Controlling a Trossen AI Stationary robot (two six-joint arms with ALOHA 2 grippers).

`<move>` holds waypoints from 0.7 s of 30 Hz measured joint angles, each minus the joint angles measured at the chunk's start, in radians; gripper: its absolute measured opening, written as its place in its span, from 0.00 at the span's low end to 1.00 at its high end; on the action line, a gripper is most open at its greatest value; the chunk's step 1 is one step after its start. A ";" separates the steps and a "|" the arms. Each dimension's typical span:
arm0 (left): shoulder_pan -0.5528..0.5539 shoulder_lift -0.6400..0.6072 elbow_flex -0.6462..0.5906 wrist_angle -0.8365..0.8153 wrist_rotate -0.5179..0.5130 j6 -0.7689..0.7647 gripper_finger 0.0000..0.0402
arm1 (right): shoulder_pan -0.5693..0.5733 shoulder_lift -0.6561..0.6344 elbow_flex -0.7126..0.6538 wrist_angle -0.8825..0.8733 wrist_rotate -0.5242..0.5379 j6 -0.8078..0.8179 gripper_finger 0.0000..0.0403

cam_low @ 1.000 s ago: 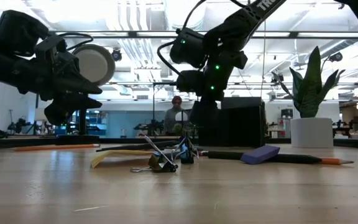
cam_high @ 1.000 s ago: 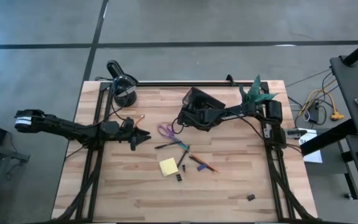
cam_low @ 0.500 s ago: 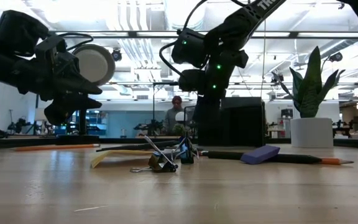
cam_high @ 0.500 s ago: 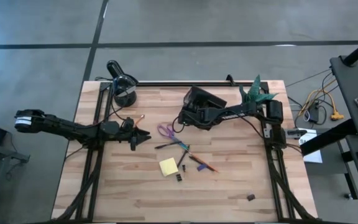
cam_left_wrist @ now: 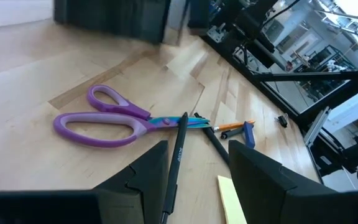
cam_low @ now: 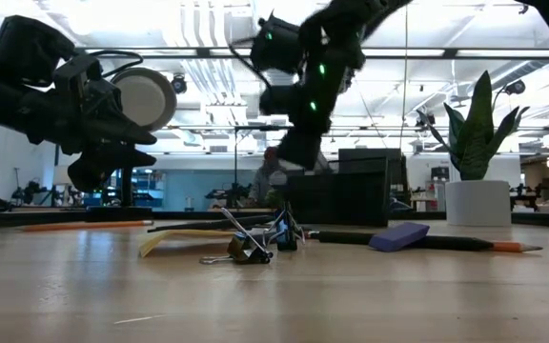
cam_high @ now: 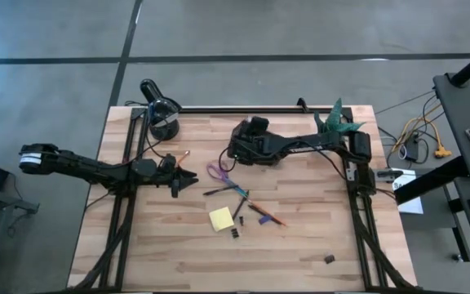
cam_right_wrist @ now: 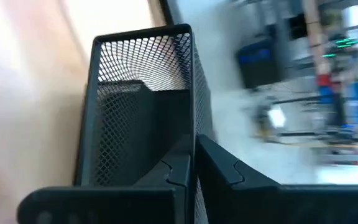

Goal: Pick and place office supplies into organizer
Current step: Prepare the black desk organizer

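The organizer (cam_right_wrist: 135,93) is a dark mesh box standing on the table at the far middle (cam_low: 360,191); in the high view my right arm covers most of it. My right gripper (cam_high: 232,150) is shut and raised above its left end (cam_low: 289,152), with the organizer's rim between its fingers (cam_right_wrist: 191,168). Purple-handled scissors (cam_high: 219,171), crossed pens (cam_high: 228,189), a yellow sticky pad (cam_high: 221,218), an orange pencil (cam_high: 269,217) and small black clips (cam_high: 236,232) lie flat at mid-table. My left gripper (cam_high: 188,177) waits open at the left, pointing at the scissors (cam_left_wrist: 104,118).
A black desk lamp (cam_high: 160,110) stands at the far left corner and a green potted plant (cam_high: 339,122) at the far right. One stray clip (cam_high: 330,259) lies near the front right. Another orange pencil (cam_high: 184,155) lies by my left gripper. Bare wood stretches along the near edge.
My right gripper has risen from just above the organizer and swung toward the table's left, tipping closer to level; its arm now covers the organizer in the high view. The organizer has shifted left with the gripper; the other things on the table lie where they were.
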 joint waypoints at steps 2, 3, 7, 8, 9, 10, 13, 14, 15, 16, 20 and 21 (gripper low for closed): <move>0.000 0.000 0.002 0.002 0.000 -0.001 0.37 | 0.006 -0.002 0.060 -0.054 -0.123 0.018 0.02; 0.000 0.000 0.003 0.005 0.000 -0.001 0.37 | 0.007 -0.003 0.094 -0.085 -0.192 0.021 0.02; -0.001 -0.001 0.003 0.021 0.000 -0.001 0.37 | 0.004 -0.011 0.209 -0.162 -0.348 0.033 0.02; -0.001 -0.001 0.003 0.023 0.000 -0.001 0.37 | -0.001 -0.013 0.225 -0.176 -0.343 0.029 0.02; -0.001 -0.001 0.003 0.023 0.000 -0.001 0.37 | -0.007 -0.014 0.233 -0.181 -0.328 0.018 0.02; -0.001 -0.002 0.003 0.023 0.000 -0.001 0.37 | -0.014 -0.014 0.235 -0.180 -0.312 0.004 0.02; -0.001 -0.002 0.003 0.023 0.000 -0.001 0.37 | -0.039 -0.010 0.232 -0.184 -0.312 -0.038 0.02; -0.001 -0.002 0.003 0.023 0.000 -0.001 0.37 | -0.045 -0.009 0.228 -0.183 -0.319 -0.055 0.02; -0.001 -0.002 0.003 0.023 0.000 -0.001 0.37 | -0.051 -0.006 0.226 -0.182 -0.323 -0.078 0.02; -0.001 -0.002 0.003 0.023 0.000 -0.001 0.37 | -0.056 -0.002 0.224 -0.181 -0.336 -0.103 0.02; -0.001 -0.002 0.003 0.021 0.001 -0.001 0.37 | -0.076 0.018 0.220 -0.171 -0.433 -0.223 0.02; -0.001 -0.002 0.003 0.021 0.001 -0.001 0.37 | -0.080 0.020 0.220 -0.165 -0.440 -0.257 0.02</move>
